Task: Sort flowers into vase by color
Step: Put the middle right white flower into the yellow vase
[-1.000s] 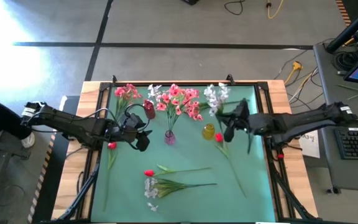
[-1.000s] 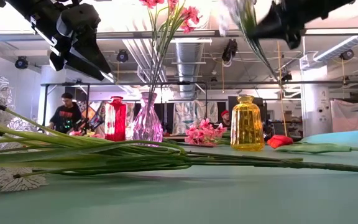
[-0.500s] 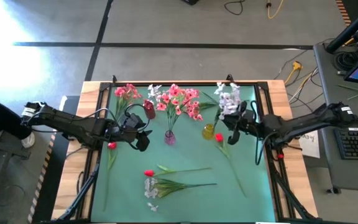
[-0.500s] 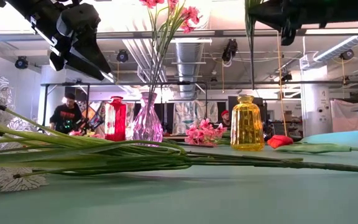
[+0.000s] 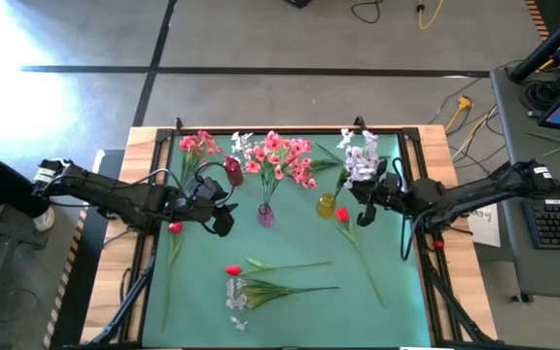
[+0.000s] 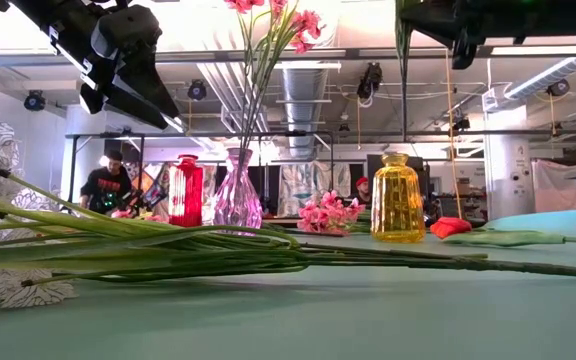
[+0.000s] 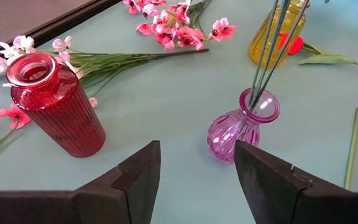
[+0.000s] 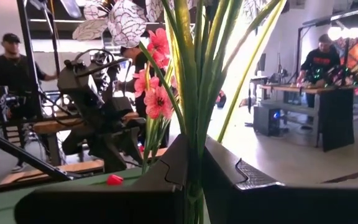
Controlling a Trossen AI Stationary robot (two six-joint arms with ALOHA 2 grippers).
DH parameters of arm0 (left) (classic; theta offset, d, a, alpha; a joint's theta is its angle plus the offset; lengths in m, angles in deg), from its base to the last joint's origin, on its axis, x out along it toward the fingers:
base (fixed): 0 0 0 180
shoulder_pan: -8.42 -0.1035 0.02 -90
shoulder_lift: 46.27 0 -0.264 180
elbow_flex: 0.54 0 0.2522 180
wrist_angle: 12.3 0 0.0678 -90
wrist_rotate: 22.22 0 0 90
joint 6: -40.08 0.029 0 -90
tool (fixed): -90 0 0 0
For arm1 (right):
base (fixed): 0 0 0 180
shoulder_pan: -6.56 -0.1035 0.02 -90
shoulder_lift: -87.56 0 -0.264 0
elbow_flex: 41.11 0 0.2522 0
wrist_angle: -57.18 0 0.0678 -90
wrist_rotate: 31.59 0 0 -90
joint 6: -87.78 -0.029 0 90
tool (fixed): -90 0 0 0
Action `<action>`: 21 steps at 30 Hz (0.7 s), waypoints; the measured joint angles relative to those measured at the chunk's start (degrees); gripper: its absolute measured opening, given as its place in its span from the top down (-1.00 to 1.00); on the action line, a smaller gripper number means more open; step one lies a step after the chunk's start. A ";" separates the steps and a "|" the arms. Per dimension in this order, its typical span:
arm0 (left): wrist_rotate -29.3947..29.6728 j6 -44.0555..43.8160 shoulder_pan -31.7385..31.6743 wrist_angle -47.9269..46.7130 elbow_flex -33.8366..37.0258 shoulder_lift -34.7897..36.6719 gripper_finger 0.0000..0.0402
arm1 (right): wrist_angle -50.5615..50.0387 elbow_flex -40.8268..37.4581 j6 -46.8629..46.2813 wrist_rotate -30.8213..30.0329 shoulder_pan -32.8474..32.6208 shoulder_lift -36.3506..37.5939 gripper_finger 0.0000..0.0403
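**Supervisor:** Report the near side of the counter (image 5: 397, 292) first.

**Operator:** At the near edge I see a white-blossom spray (image 5: 236, 292) lying flat with its green stems pointing toward the right arm's side. A red-blossom stem (image 5: 233, 269) lies just behind it. Another long stem (image 5: 366, 261) lies diagonally on the right half.

**Supervisor:** Arm status?

**Operator:** My left gripper (image 7: 194, 180) hangs above the counter over the left half, near the red vase (image 7: 55, 102) and the pink vase (image 7: 244, 124). Its fingers (image 7: 135, 174) are spread apart and hold nothing. My right gripper (image 5: 366, 192) is raised on the right half, just beside the yellow vase (image 5: 327, 205). Its fingers (image 8: 173, 171) are clenched on the green stems of a white-flower spray (image 5: 358, 156), held upright. The stems hang down directly above the yellow vase's mouth in the low view.

**Supervisor:** Vase contents?

**Operator:** The pink vase holds pink flowers (image 5: 280, 156) on tall stems. The red vase stands empty.

**Supervisor:** Far edge?

**Operator:** A loose pink spray (image 5: 198, 145) lies by the far left corner. People (image 8: 8, 68) stand in the room beyond.
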 joint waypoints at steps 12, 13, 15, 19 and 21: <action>0.00 0.00 -0.01 0.30 0.00 -0.90 0.04 | 0.94 0.00 1.14 -0.47 1.26 -0.35 0.89; 0.00 0.00 -0.01 0.39 0.00 -1.04 0.04 | 1.18 0.00 1.56 -0.67 1.26 -0.35 0.89; 0.00 0.00 0.00 0.42 0.00 -1.30 0.04 | 1.82 0.00 2.37 -1.62 1.26 -0.37 0.89; 0.00 0.00 0.00 0.45 0.00 -1.85 0.04 | 2.08 0.00 2.50 -1.72 1.26 -0.47 0.89; -0.01 0.00 -0.01 0.44 0.00 -1.94 0.04 | 2.30 0.00 2.58 -1.77 1.26 -1.15 0.89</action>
